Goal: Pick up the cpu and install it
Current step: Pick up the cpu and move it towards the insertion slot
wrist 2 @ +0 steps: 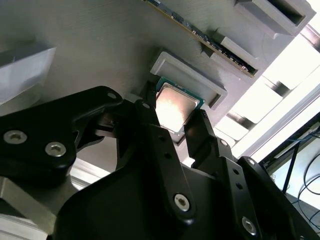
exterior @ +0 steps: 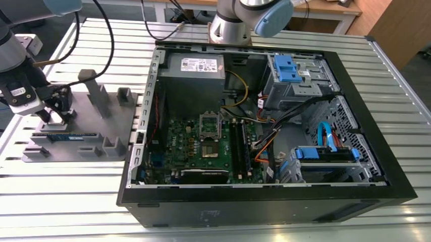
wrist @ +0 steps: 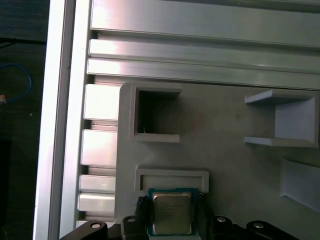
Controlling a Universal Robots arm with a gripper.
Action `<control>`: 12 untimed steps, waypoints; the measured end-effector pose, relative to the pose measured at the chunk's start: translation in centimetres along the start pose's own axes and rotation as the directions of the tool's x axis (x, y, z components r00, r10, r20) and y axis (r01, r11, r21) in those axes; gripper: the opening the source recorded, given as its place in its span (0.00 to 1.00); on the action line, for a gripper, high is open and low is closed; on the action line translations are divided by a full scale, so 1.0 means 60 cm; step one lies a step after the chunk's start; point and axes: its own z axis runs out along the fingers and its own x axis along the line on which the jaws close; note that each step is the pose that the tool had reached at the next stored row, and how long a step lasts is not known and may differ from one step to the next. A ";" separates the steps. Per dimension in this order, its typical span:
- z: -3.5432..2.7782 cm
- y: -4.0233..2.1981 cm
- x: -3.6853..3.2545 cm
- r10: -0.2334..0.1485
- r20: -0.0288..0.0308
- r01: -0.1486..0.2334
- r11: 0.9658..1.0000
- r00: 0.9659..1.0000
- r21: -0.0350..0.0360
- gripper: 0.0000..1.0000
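The cpu (wrist: 171, 214) (wrist 2: 176, 106) is seen in both wrist views, with its shiny metal top up, at a raised rim of the grey tray (wrist: 225, 150). It is pinched on two opposite edges by the black fingers (wrist: 142, 212) of the end effector (wrist: 172, 210), one finger on each side. Whether the chip is resting on the tray or lifted just off it cannot be told.

In the exterior view the end effector (exterior: 55, 118) is placed over the tray's corner toward that view's left. A memory stick (exterior: 67, 136) stands on its long edge in holders on the tray just beside it. The tray is set on a slatted metal surface (exterior: 67, 201). An open computer case (exterior: 377, 166) is placed beside the tray toward the exterior view's right, with the green motherboard (exterior: 185, 138) exposed inside.
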 end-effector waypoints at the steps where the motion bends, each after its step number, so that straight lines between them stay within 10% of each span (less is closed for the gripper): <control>1: -0.001 0.000 0.000 0.000 0.000 0.000 1.000 1.000 0.000 0.47; 12: -0.020 0.000 -0.001 0.001 0.000 -0.001 1.000 1.000 0.000 0.47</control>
